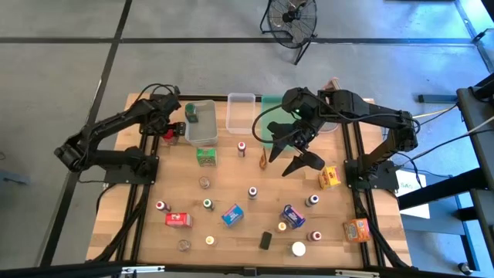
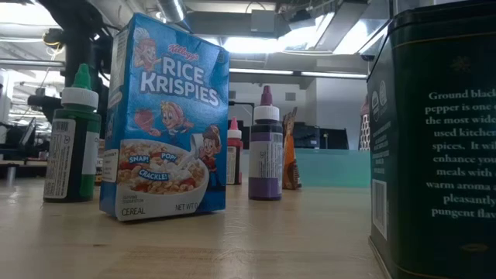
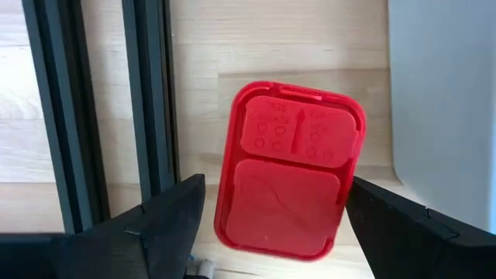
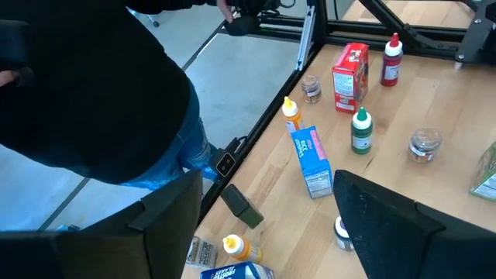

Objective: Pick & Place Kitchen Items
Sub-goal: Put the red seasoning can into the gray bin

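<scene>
Up at the far left of the table, the left gripper [image 1: 171,128] hangs with its fingers [image 3: 167,217] spread wide on either side of a red flat-lidded container [image 3: 288,170], not touching it; the container rests on the wooden table [image 1: 231,189] between the black frame rail [image 3: 151,101] and a clear plastic bin [image 1: 201,122]. Inside that bin stands a dark green bottle [image 1: 191,114]. The right gripper [image 1: 297,150], also open and empty, hovers above the table just in front of the green tray [image 1: 270,116]. Below it the kitchen items lie scattered: a blue Rice Krispies box [image 2: 164,120], a green-capped bottle [image 2: 72,139], a purple bottle [image 2: 266,147], a red box [image 4: 349,66], a small glass jar [image 4: 424,144], and a black pepper tin [image 2: 434,139].
</scene>
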Action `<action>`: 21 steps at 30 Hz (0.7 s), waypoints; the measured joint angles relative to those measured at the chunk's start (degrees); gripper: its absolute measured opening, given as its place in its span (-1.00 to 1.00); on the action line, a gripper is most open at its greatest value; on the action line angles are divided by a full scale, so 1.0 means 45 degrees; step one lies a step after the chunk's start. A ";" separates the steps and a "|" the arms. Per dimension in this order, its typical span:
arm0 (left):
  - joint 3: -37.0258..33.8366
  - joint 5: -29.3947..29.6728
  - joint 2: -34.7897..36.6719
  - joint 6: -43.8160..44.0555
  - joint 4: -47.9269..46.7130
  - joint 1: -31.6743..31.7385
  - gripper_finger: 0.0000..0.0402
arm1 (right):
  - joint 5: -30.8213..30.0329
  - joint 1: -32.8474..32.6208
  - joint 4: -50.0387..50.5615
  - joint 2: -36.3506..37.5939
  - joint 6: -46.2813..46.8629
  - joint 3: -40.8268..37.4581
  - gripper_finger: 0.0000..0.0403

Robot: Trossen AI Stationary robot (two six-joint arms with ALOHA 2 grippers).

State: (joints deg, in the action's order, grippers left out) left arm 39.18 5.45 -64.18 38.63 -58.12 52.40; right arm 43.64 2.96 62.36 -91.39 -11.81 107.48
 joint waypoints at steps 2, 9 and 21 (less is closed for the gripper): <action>0.0000 -0.0004 -0.0281 0.0001 0.0033 0.0000 0.50 | -0.0001 0.0000 -0.0003 0.0000 0.0000 0.0000 0.46; 0.0000 -0.0015 -0.1147 -0.0006 0.0030 0.0000 0.49 | -0.0015 0.0000 -0.0092 0.0000 0.0005 0.0000 0.46; -0.0005 -0.0175 -0.1487 -0.0098 0.0225 0.0000 0.18 | -0.0017 0.0000 -0.0093 0.0000 0.0107 0.0000 0.46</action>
State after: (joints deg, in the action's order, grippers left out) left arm 39.16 4.67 -70.87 38.20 -57.11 52.40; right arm 43.56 2.96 61.94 -91.39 -11.33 107.48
